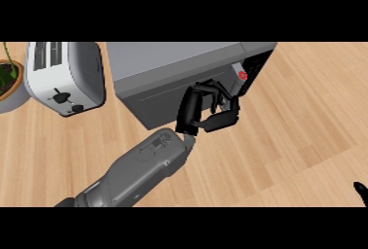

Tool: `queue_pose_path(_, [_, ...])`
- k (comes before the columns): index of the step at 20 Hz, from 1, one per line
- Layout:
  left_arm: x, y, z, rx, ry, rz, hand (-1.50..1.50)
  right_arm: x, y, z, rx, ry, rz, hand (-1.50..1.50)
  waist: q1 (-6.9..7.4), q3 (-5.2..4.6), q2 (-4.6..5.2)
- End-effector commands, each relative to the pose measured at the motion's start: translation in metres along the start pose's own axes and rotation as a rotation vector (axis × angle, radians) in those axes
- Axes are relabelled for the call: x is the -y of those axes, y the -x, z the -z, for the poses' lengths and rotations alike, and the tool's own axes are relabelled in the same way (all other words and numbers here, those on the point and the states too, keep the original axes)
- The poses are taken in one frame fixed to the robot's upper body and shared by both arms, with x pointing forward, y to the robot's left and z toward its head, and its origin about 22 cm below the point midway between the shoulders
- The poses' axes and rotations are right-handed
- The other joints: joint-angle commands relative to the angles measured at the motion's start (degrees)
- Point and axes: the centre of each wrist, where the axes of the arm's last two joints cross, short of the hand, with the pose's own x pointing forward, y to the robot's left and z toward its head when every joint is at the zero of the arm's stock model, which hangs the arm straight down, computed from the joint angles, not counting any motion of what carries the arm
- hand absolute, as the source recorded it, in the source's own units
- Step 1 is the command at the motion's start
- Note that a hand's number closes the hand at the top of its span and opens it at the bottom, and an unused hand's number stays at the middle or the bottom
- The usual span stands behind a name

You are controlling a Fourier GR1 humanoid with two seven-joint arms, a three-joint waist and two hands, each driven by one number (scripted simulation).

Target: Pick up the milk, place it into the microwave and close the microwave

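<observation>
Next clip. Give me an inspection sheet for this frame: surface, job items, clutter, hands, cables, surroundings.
Surface: wooden counter, bare planks to the right of the microwave.
Job's things: grey microwave at the back centre; its door looks shut or nearly shut, cannot tell which. Milk not seen.
Clutter: white toaster to the left of the microwave; potted plant cut off by the left edge.
Hands: left robot hand against the microwave's front, beside the control panel; right robot hand shows only a black tip at the lower right edge.
Cables: nothing seen.
Surroundings: nothing seen beyond the counter.
</observation>
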Motion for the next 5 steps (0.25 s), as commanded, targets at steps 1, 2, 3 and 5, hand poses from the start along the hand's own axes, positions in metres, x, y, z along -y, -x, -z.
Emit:
queue_pose_path(1, [-0.0014, -0.0074, 0.0231, -0.005, 0.005, 0.015, 1.5, -0.0001, -0.0037, 0.0004, 0.007, -0.028, 0.019, -1.5, -0.78, 0.03, 1.01])
queue_pose_path(2, [-0.0013, -0.0062, 0.022, -0.005, 0.003, 0.017, 1.5, -0.0007, -0.0065, -0.0004, -0.005, -0.032, 0.012, -1.5, -1.37, -0.04, 0.88])
queue_pose_path(3, [-0.0019, -0.0091, 0.0256, -0.013, 0.0, 0.0, 1.5, -0.0001, -0.0062, 0.0, 0.006, -0.025, 0.016, -1.5, -0.53, -0.01, 0.94])
queue_pose_path(5, [0.0005, -0.0119, 0.0267, 0.01, 0.001, 0.005, 1.5, 0.0001, -0.0079, -0.0013, -0.017, -0.035, 0.019, -1.5, -1.1, 0.02, 0.89])
